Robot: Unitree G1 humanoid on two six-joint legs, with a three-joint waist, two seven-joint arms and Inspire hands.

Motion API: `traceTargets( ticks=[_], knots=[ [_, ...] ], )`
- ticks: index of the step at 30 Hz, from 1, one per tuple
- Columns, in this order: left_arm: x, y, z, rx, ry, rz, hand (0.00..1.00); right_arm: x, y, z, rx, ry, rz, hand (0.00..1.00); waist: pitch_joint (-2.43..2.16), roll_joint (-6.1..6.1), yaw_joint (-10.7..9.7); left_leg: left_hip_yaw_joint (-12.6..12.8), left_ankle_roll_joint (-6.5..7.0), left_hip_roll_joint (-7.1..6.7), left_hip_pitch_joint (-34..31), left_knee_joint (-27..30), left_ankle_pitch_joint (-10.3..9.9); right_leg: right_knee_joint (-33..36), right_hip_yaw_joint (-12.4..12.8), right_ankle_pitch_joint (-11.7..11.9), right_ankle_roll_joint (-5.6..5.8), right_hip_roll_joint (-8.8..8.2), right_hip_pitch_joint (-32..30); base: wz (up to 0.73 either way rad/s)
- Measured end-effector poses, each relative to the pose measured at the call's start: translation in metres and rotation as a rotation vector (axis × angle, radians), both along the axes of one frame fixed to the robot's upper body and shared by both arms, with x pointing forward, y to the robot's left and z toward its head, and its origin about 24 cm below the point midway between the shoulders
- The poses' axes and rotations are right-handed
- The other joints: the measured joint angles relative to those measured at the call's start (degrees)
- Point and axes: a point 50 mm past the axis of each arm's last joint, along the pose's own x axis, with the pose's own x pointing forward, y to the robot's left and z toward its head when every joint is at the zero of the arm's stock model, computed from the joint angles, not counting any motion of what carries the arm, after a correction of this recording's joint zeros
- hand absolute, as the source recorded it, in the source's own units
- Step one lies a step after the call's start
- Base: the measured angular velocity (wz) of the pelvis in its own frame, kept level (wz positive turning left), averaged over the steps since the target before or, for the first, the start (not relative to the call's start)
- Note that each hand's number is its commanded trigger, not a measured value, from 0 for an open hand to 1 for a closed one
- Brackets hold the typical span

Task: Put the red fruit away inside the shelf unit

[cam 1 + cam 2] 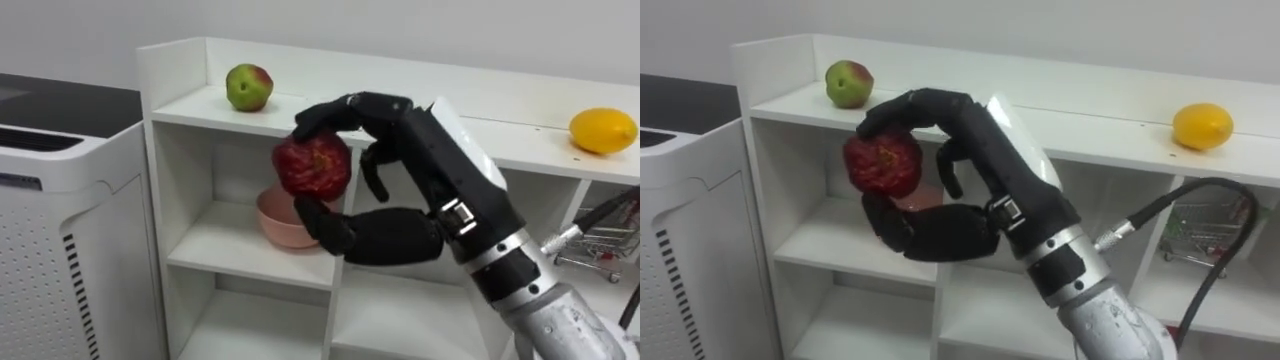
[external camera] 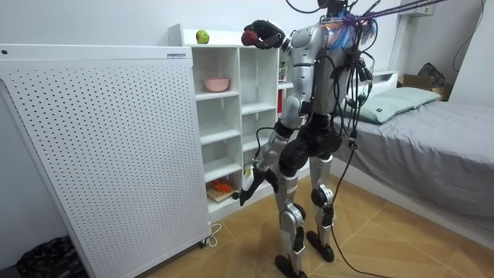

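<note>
Two fruits sit on the closet's (image 1: 175, 65) top board: a green apple (image 1: 249, 87) toward its left end and a yellow fruit (image 1: 603, 130) well apart toward its right. A third, the red apple (image 1: 313, 165), is clamped in my right robot hand (image 1: 415, 145), with the fingers curled over its top and the thumb under it. It is held in the air just in front of the top board's edge, below and right of the green apple. Beneath it, a pink bowl (image 1: 278, 222) stands in the upper-left compartment. My left robot hand (image 2: 248, 191) hangs low beside the lower shelves; its fingers are apart. I judge the task about two-thirds done. What is left is to set the red apple down and let go.
</note>
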Motion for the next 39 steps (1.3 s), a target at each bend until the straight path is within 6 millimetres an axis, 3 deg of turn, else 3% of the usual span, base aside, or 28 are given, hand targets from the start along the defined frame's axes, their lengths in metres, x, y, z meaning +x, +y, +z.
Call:
traceTargets(
  ticks=[7,13,15,17,19,21,23,25,30,33,39],
  knots=[
    [-0.001,-0.006,-0.002,-0.010,0.009,-0.020,0.00,-0.001,-0.001,-0.030,-0.021,0.120,-0.034,1.00,0.07,0.24,-0.09,0.50,0.13,0.02,-0.71,0.22,0.09,0.05,0.11,0.22,-0.04,-0.06,-0.57,-0.02],
    [0.011,-0.014,-0.004,0.003,-0.004,-0.084,0.00,0.017,-0.011,-0.072,-0.101,0.267,-0.157,1.00,0.35,0.64,-0.13,-0.25,0.16,0.07,-4.68,2.61,0.08,3.20,-0.09,0.21,-0.04,-0.52,-4.70,0.02],
    [0.015,-0.015,-0.005,0.004,-0.012,-0.073,0.00,0.022,-0.017,-0.086,-0.105,0.305,-0.209,1.00,0.80,1.07,-0.32,-0.37,0.26,-0.01,-7.54,4.90,0.05,5.27,-0.27,0.10,-0.15,-0.97,-7.68,0.00],
    [0.017,-0.014,-0.004,0.009,-0.025,-0.054,0.00,0.026,-0.022,-0.102,-0.124,0.354,-0.267,1.00,0.91,0.90,-0.06,-0.11,0.44,-0.04,-9.87,6.35,-0.07,7.57,-0.11,-0.24,-0.37,-1.35,-10.28,0.00],
    [0.020,-0.013,-0.003,0.004,-0.048,-0.034,0.00,0.029,-0.028,-0.114,-0.151,0.392,-0.306,1.00,1.29,0.73,-0.28,-0.18,0.73,-0.09,-13.08,8.92,-0.31,11.07,0.10,-1.35,-0.57,-2.32,-14.07,0.03],
    [0.023,-0.013,-0.004,-0.005,-0.056,-0.021,0.00,0.032,-0.038,-0.128,-0.184,0.421,-0.374,1.00,2.20,0.84,-0.48,-0.07,0.98,-0.46,-18.43,14.11,-1.69,16.93,0.35,-3.35,-0.85,-3.56,-19.46,0.07],
    [0.024,-0.013,-0.004,-0.010,-0.053,-0.012,0.00,0.033,-0.045,-0.140,-0.210,0.459,-0.418,1.00,2.31,0.71,-0.63,-0.07,1.06,-0.85,-22.46,18.03,-2.57,21.17,0.40,-4.96,-1.20,-4.58,-23.44,0.09],
    [0.020,-0.013,-0.005,-0.017,-0.049,0.004,0.00,0.033,-0.049,-0.146,-0.226,0.467,-0.452,1.00,2.49,0.56,-0.82,-0.04,1.06,-1.09,-26.40,21.89,-3.44,24.71,0.92,-6.28,-1.38,-5.17,-27.29,0.07],
    [0.019,-0.013,-0.005,-0.030,-0.059,0.044,0.00,0.034,-0.067,-0.155,-0.246,0.457,-0.569,1.00,2.55,0.20,1.00,-0.10,0.50,0.06,-35.48,32.40,-6.57,33.86,1.72,-9.14,-2.51,-5.21,-35.82,-0.02],
    [0.018,-0.012,-0.005,-0.035,-0.079,0.106,0.00,0.036,-0.074,-0.163,-0.223,0.482,-0.605,1.00,2.66,-0.26,1.45,-0.27,0.32,-0.02,-39.50,35.32,-6.85,37.41,1.68,-9.91,-3.05,-6.05,-40.02,0.04],
    [0.022,-0.011,-0.003,-0.043,-0.125,0.168,0.00,0.041,-0.084,-0.169,-0.212,0.534,-0.641,1.00,2.75,-0.31,2.50,-0.49,-0.68,0.94,-47.63,40.65,-7.48,42.27,1.75,-10.57,-3.89,-5.81,-48.15,-0.05]
  ],
)
